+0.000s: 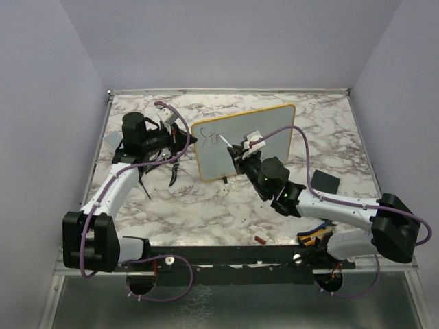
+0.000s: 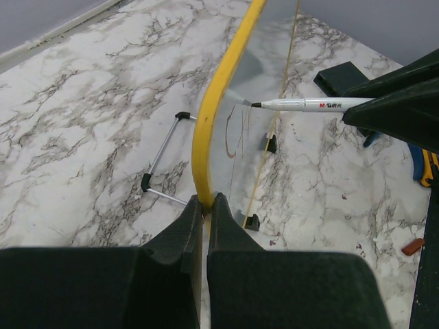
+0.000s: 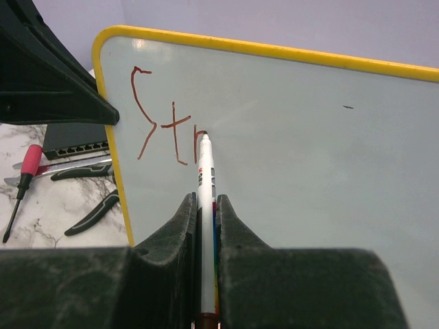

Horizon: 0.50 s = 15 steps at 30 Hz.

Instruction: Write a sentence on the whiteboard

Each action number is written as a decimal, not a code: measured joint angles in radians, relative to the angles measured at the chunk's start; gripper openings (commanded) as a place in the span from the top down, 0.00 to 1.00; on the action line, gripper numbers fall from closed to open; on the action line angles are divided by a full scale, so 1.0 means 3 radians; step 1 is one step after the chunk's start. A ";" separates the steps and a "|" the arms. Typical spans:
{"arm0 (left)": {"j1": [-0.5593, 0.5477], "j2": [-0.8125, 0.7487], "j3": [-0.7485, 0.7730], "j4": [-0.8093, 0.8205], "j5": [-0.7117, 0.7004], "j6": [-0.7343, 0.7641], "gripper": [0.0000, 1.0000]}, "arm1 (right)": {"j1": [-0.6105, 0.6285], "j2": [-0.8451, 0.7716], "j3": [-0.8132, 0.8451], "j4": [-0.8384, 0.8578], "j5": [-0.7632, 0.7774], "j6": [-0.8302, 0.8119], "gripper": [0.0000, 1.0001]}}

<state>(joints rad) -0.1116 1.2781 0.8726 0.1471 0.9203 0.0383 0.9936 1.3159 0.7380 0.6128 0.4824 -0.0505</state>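
You have soft, even overhead light, with only faint shadows on the white grey-veined marble tabletop (image 1: 206, 199). The glossy pale grey-white whiteboard with yellow frame (image 3: 309, 171) carries small glare specks near its top corner and mirrors the white marker pen (image 2: 302, 104) in your left wrist view.

Worktop (image 1: 206, 205): white marble pattern, grey veins.
- Small dark square slab (image 1: 324, 182) lies flat toward the right edge.
- Small red piece (image 1: 260, 240) lies close to the near edge, right of centre.
- Toward the left edge, close together: red-handled screwdriver (image 3: 27, 164), dark-handled pliers (image 3: 92, 212), dark box with a row of ports (image 3: 72, 140).
- Blue-and-yellow-handled tool (image 2: 425, 164) lies near the near edge, right side; type unclear.
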 measured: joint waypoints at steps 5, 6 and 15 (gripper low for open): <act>0.0000 0.0000 0.0000 -0.0001 -0.0003 0.0000 1.00 | -0.0001 -0.0039 -0.0022 0.0020 -0.0028 -0.0034 0.99; 0.0000 0.0000 0.0000 -0.0001 -0.0003 0.0000 1.00 | -0.0001 -0.0078 -0.0053 0.0036 -0.0051 -0.0048 0.99; 0.0000 -0.0001 0.0000 -0.0003 -0.0003 0.0000 1.00 | -0.0001 -0.0324 -0.0172 0.0097 -0.0123 -0.0094 1.00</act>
<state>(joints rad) -0.1116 1.2778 0.8726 0.1463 0.9195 0.0383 0.9932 1.2186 0.6865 0.6418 0.4454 -0.0788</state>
